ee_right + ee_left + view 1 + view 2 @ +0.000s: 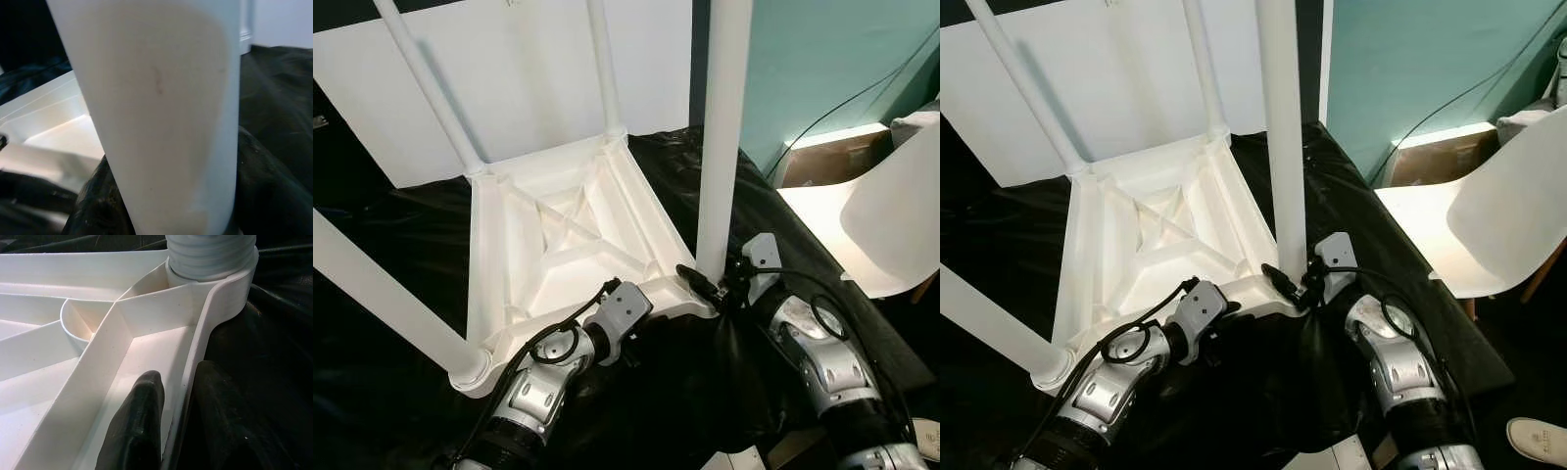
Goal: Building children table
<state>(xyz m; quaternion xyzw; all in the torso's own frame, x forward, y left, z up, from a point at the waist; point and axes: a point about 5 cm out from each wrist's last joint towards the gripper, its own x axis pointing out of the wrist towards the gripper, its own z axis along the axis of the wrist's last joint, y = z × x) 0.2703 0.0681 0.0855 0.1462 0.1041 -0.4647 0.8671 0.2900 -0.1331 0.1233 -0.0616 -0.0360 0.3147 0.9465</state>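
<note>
Upside-down table (pixel 558 235) on black sheet (pixel 391 392), legs (pixel 722 137) pointing up.

table underside (pixel 563 235): plain white, with a crossed rib pattern
table legs (pixel 722 137): white, unpatterned
cloth (pixel 401 392): glossy black, under the table
arms (pixel 533 387): silver with black cables
left hand (pixel 168 431): black fingers
chair (pixel 1489 215): white, at 3 o'clock
wall (pixel 1410 59): teal
board (pixel 509 69): white, at 12 o'clock
shoe (pixel 1540 440): pale cream
</note>
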